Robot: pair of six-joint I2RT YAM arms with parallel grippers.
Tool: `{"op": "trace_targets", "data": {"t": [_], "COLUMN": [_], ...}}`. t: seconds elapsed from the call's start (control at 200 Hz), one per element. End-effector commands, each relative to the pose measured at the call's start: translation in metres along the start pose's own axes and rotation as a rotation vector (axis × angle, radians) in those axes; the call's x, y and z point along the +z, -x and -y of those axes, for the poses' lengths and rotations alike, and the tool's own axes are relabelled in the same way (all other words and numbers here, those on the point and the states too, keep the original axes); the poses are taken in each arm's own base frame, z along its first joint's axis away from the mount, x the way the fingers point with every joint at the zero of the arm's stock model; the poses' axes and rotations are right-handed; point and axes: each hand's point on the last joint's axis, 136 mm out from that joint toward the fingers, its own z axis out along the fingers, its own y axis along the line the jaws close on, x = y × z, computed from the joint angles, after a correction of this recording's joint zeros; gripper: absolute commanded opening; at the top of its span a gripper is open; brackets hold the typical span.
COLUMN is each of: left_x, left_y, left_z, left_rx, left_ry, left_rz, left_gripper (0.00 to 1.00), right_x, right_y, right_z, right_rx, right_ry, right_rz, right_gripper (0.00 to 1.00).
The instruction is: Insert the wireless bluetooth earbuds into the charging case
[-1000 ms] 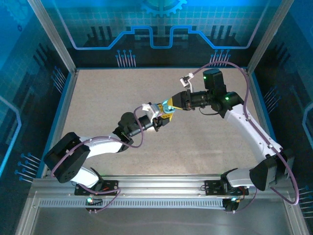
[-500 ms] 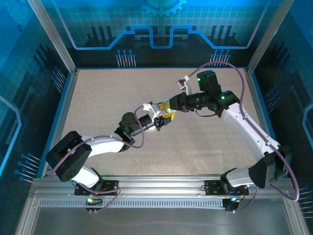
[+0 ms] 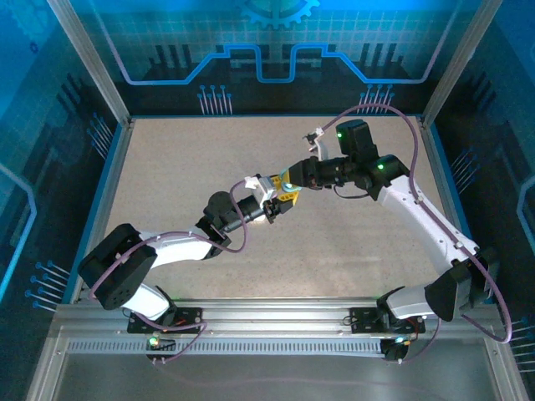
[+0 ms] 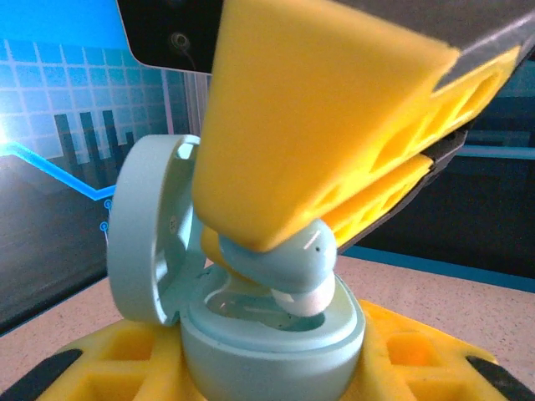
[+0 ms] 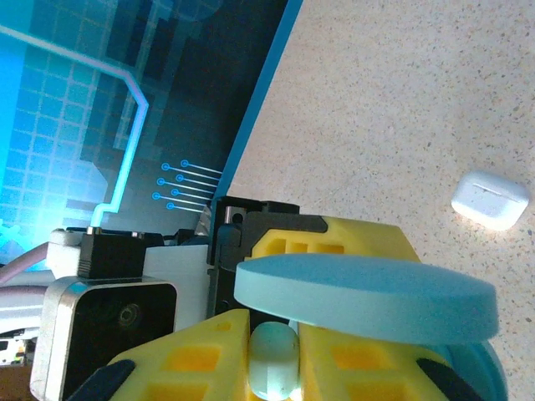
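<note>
My left gripper (image 4: 267, 372) is shut on a light teal charging case (image 4: 272, 347), its yellow fingers on both sides of the base. The case's lid (image 4: 146, 238) stands open to the left. My right gripper (image 5: 274, 372) is shut on a light teal earbud (image 4: 292, 267) with a white tip. The bud's tip hangs just inside the case's well, near the right rim. From the right wrist the earbud (image 5: 274, 359) shows between the yellow fingers, under the lid (image 5: 364, 296). In the top view the left gripper (image 3: 278, 203) and right gripper (image 3: 291, 181) meet above the table's middle.
A white closed case (image 5: 490, 199) lies on the speckled table (image 5: 401, 100) beyond the grippers. The blue-lit back wall (image 3: 267, 50) and metal frame posts (image 3: 92, 67) bound the table.
The right arm has dipped and turned a little, bringing the earbud down over the case held by the left gripper. The left arm has barely moved.
</note>
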Motion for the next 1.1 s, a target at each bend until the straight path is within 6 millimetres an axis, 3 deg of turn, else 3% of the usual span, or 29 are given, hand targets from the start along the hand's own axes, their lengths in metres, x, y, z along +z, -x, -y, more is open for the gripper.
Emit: {"op": "trace_targets", "data": {"t": [0.0, 0.53, 0.815, 1.096], "left_x": [0.002, 0.001, 0.000, -0.002], "left_y": [0.029, 0.037, 0.040, 0.037], "left_z": [0.007, 0.005, 0.006, 0.006], "left_rx": [0.034, 0.030, 0.033, 0.026], "left_ry": [-0.021, -0.007, -0.006, -0.006], "left_rz": [0.086, 0.116, 0.122, 0.115], "left_gripper": [0.31, 0.31, 0.31, 0.31], "right_x": [-0.002, 0.009, 0.006, 0.000], "right_y": [0.006, -0.016, -0.012, -0.001], "right_z": [-0.005, 0.012, 0.021, 0.016], "right_rx": [-0.023, -0.013, -0.009, -0.017], "right_ry": [-0.007, -0.075, -0.144, -0.165], "right_rz": [0.037, -0.055, -0.035, 0.005], "right_gripper": [0.22, 0.25, 0.25, 0.30]}}
